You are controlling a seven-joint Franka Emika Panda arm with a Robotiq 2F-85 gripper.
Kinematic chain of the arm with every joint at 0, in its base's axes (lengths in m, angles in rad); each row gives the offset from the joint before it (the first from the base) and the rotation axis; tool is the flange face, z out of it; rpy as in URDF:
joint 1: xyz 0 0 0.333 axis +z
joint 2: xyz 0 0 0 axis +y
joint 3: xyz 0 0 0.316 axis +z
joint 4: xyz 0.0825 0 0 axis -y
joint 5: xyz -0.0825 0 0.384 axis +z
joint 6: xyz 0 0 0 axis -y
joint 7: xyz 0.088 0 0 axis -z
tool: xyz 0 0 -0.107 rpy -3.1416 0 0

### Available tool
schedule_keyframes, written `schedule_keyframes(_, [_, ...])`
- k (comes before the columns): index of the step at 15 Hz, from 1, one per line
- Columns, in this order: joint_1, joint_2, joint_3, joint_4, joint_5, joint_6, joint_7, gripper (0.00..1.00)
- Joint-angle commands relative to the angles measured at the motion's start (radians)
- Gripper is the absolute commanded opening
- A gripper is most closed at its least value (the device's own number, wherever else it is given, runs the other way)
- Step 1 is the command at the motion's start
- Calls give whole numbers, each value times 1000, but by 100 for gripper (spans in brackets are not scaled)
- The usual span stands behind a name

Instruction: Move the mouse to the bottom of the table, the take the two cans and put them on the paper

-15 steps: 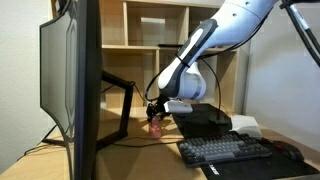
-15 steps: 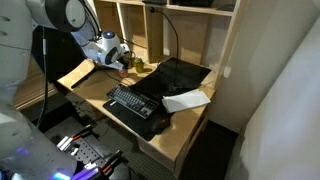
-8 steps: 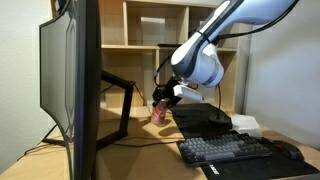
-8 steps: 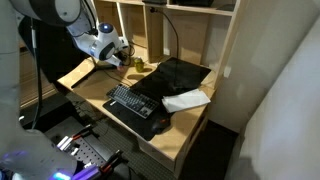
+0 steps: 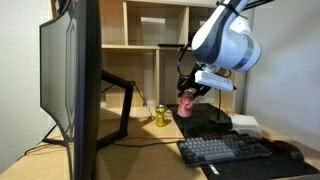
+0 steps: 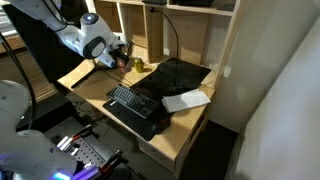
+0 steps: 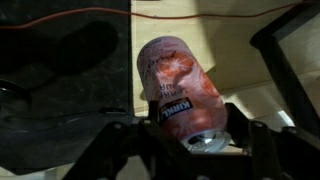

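Clamped between the fingers [image 7: 252, 138]: pink can [image 7: 178, 85], mottled red print, silver top, held in air above the worktop [image 5: 140, 152]. Standing upright on it: yellow-green can [image 5: 159, 115].

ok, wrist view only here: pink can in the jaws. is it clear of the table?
Observer: Yes. In an exterior view the red-pink can hangs in the gripper, well above the table.
Operator: other can?
Observer: The yellow-green can stands upright on the table, lower than the held one and off to its side.
Operator: and the paper?
Observer: The paper lies beside the keyboard, at the black mat's edge, with nothing on it.
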Motion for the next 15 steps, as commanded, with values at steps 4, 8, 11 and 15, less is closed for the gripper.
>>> schedule_keyframes(4, [-65,-61,61,-32,215,38,31,41])
schedule_keyframes(8, [-63,-58,61,-32,221,43,28,41])
schedule_keyframes(11, [-119,-122,-38,-69,223,12,79,41])
schedule_keyframes(15, [-85,-157,-303,-99,173,-25,140,41])
